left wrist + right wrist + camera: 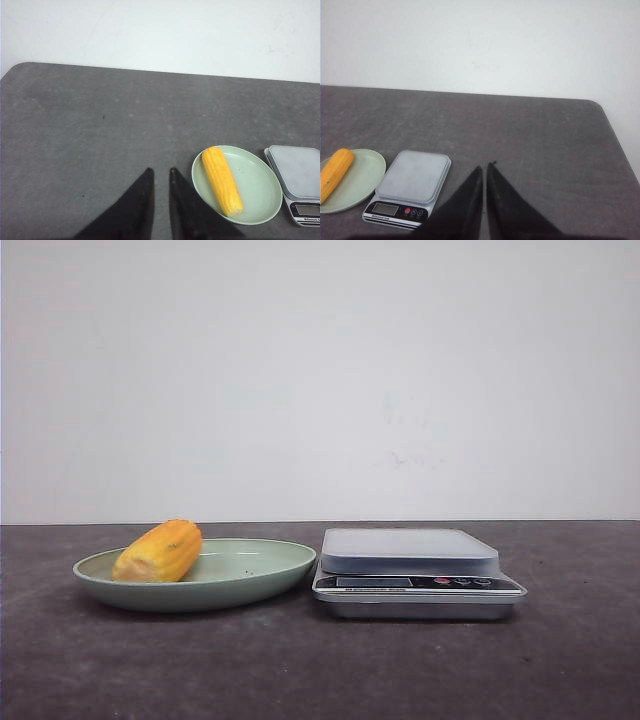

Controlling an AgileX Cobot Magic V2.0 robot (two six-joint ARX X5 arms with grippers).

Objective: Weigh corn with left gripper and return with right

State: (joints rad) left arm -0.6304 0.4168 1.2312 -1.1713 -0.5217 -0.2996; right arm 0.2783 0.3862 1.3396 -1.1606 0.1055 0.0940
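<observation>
Sitting on green plate (262, 575) beside scale (410, 550): corn (160, 551). Left end effector (160, 175) slightly parted, right end effector (485, 167) nearly together, both clutching nothing.

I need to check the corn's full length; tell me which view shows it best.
Left wrist view: the whole corn lies unobstructed on the plate. The front view foreshortens it; the right wrist view crops it at the frame edge.

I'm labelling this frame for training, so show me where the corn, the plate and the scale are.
corn (158, 552): front view, middle of the cob's kerneled side.
plate (250, 580): front view, bare green wall near its right rim.
scale (408, 550): front view, front edge of the weighing platform.
</observation>
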